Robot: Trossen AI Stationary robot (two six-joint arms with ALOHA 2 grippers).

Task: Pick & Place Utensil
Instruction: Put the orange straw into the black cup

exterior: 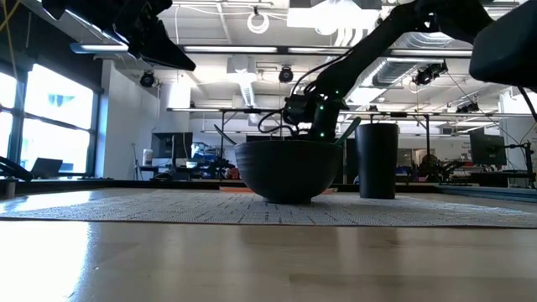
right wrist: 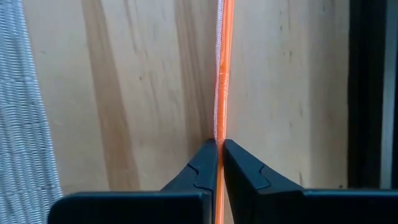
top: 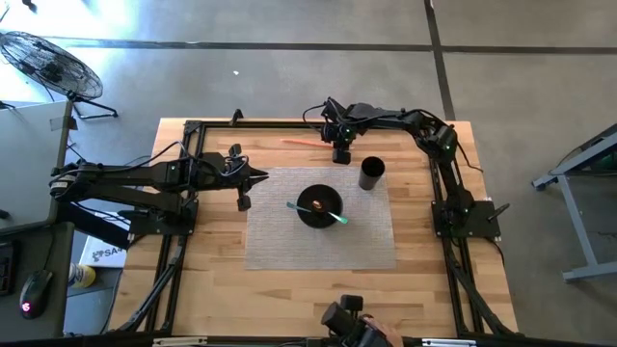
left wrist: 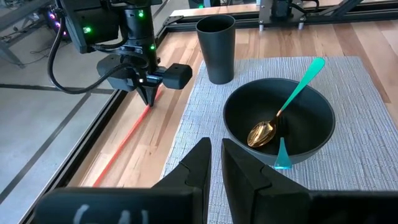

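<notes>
Risk of slip: the right claw (right wrist: 218, 155) pinches the thin orange plastic utensil (right wrist: 222, 74) by one end only, so I judge it could swing or slide out on the lift.
Risk of scrape: the utensil lies flat on the light wooden table (top: 212, 280); fingertips set this low may drag on the wood.
Risk of collision: the tall dark cylindrical cup (top: 372, 173) stands near the right claw, and a careless sweep toward the round dark bowl (top: 319, 205) could knock it.
Utensil look: long, very slim, bright orange, straight, faintly ribbed midway along.
Utensil place: on bare wood at the table's far side, just off the grey woven mat (top: 289, 241).
Bowl contents: a teal-handled gold spoon (left wrist: 292, 99).
Left claw (left wrist: 213, 163): fingers nearly together, gripping nothing, above the mat's left edge, waiting.
</notes>
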